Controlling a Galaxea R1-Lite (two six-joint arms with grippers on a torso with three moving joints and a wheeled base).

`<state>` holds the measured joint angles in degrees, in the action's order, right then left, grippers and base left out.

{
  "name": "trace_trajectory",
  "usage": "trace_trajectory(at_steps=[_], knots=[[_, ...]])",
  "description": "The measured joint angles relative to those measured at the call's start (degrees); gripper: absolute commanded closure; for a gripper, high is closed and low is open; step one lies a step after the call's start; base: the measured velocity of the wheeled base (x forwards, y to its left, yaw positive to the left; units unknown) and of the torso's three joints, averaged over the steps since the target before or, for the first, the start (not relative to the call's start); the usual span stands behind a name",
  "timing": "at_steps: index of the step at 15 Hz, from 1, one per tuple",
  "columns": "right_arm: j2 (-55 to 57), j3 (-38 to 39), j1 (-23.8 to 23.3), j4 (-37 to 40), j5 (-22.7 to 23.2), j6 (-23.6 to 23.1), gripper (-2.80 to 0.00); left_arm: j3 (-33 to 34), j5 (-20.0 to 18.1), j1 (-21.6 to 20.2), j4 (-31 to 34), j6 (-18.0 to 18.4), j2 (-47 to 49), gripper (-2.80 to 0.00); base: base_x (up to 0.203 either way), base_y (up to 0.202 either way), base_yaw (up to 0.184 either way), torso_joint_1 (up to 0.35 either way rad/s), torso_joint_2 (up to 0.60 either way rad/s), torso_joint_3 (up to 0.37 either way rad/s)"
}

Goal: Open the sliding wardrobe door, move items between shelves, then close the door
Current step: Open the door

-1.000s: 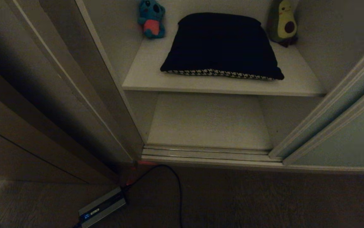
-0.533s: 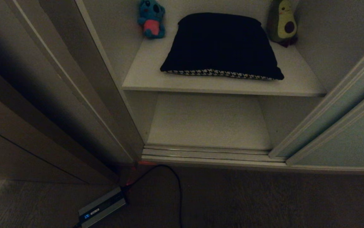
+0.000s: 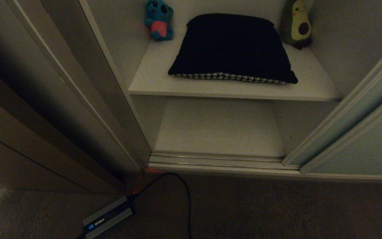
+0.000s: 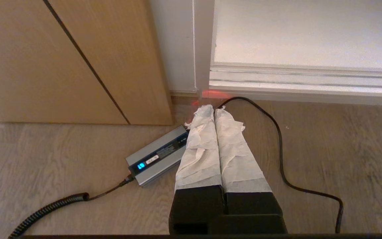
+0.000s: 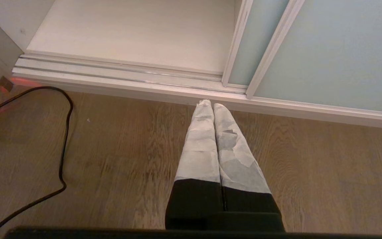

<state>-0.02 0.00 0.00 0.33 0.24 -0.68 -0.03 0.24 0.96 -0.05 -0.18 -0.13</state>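
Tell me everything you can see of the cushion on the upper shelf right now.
The cushion is a soft, puffy, roughly square pillow lying flat on the upper shelf, around its middle. Its top face looks plain and very dark in this light; a black-and-white houndstooth band runs along the near edge. It looks like fabric. The koala plush stands to its left and the avocado plush to its right at the back; whether either touches it is unclear. No gripper touches it.

The upper shelf [image 3: 230, 90] carries a dark-looking cushion [image 3: 232, 48], koala plush [image 3: 159, 20] and avocado plush [image 3: 296, 23].

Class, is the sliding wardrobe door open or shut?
Open: the sliding wardrobe door sits at the right, exposing the cushion on its shelf.
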Motion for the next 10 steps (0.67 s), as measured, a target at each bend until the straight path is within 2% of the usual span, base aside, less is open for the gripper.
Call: trace_trajectory(at_steps=[10], knots=[[0.0,0.0,0.0,-0.06,-0.11,-0.09,0.0,0.03,-0.01,0.0,-0.02,0.36,0.0,0.0,0.0,0.0,0.0,0.0,0.0,0.0]])
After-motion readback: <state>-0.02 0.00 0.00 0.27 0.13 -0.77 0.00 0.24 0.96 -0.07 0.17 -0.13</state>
